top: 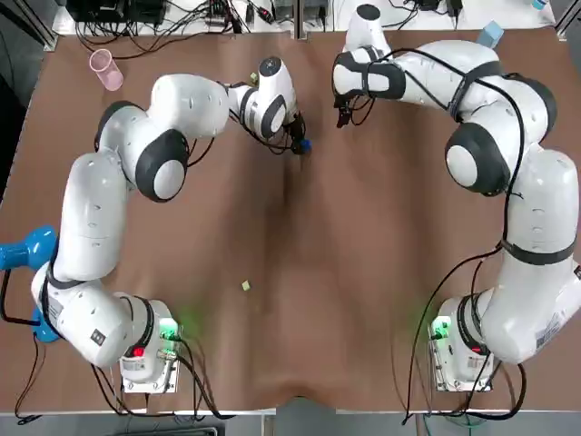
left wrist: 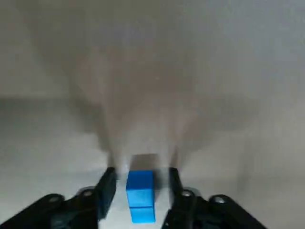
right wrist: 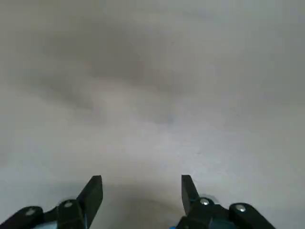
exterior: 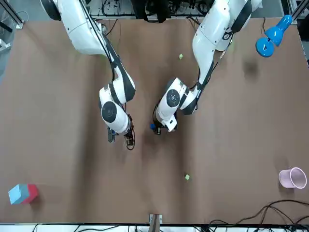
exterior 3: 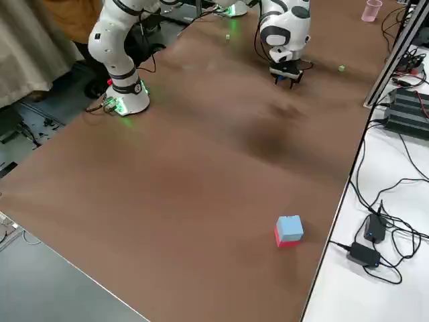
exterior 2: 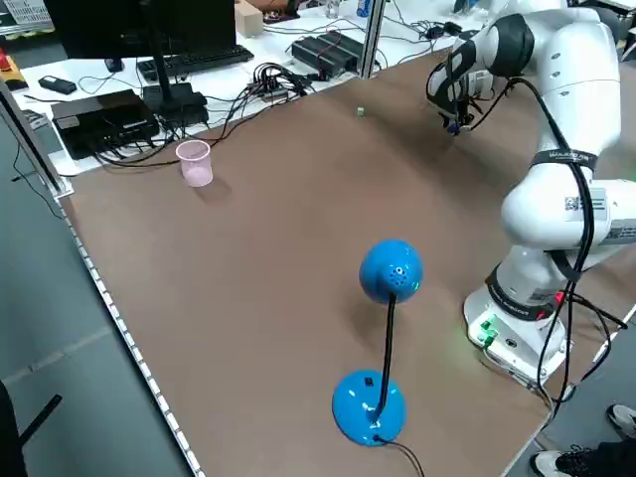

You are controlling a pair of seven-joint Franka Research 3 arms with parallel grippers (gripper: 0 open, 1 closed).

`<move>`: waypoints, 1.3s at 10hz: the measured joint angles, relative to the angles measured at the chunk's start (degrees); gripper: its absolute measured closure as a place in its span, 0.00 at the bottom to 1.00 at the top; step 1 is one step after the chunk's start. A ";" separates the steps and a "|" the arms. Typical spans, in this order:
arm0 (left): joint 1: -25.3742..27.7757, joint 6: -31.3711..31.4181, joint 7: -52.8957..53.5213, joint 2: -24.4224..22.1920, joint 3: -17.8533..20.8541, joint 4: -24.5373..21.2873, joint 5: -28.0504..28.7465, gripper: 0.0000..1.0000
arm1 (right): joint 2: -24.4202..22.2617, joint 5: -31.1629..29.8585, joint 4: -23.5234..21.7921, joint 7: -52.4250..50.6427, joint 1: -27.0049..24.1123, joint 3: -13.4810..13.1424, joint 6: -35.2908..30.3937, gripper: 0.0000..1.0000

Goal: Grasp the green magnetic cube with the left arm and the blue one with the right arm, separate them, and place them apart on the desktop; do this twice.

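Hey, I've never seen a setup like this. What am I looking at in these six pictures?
Two white robot arms stand at a brown table. One picture looks straight down, one faces the robot, two look from the sides, two ride on the wrists. The left arm's open jaws straddle a small blue cube without squeezing it; the right arm's open jaws hold nothing. Also there: a pink plastic cup, a blue desk lamp, a blue-and-red block, two tiny green pieces.

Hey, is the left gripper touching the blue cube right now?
Apart. The left wrist view shows the blue cube sitting between the open fingers of the left gripper, with a visible strip of table on each side of it.
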 joint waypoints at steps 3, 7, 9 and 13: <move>-0.04 0.06 0.67 -0.03 -0.02 0.27 0.00 0.76 | 0.01 0.02 -0.58 3.44 1.54 0.79 0.62 0.26; 0.29 0.24 0.67 -0.73 0.12 2.00 0.00 0.76 | 1.57 0.13 -1.96 10.73 3.75 3.12 6.77 0.26; 0.22 0.23 0.67 -1.65 -0.28 2.09 0.00 0.76 | 2.90 0.14 -1.96 14.27 4.19 4.32 9.31 0.28; -0.05 0.22 0.67 -1.85 -0.42 2.09 0.00 0.76 | 2.99 1.96 -1.21 16.21 4.19 4.48 10.43 0.35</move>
